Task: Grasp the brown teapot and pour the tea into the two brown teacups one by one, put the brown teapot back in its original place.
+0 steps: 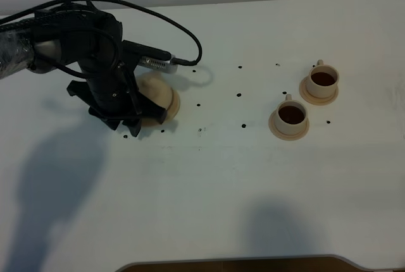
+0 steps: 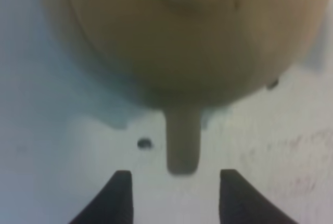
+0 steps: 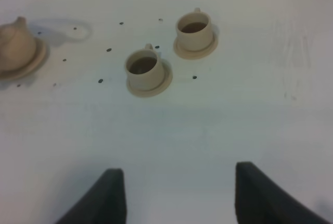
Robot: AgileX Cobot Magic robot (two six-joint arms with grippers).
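The brown teapot (image 1: pixel 158 97) sits on its round saucer (image 1: pixel 174 104) at the left of the white table, partly hidden by my left arm. In the left wrist view the teapot (image 2: pixel 182 31) fills the upper half of the frame and its handle (image 2: pixel 182 140) points at my left gripper (image 2: pixel 176 193), which is open, with its fingertips just short of the handle and not touching it. The two brown teacups (image 1: pixel 290 116) (image 1: pixel 323 80) stand on their saucers at the right, both holding dark tea. My right gripper (image 3: pixel 177 198) is open and empty, well back from the cups (image 3: pixel 144 69) (image 3: pixel 194 29).
Small dark dots (image 1: pixel 240 94) are scattered over the table between the teapot and the cups. A black cable (image 1: pixel 190 38) loops from the left arm above the teapot. A brown edge (image 1: pixel 240 264) shows at the table's front.
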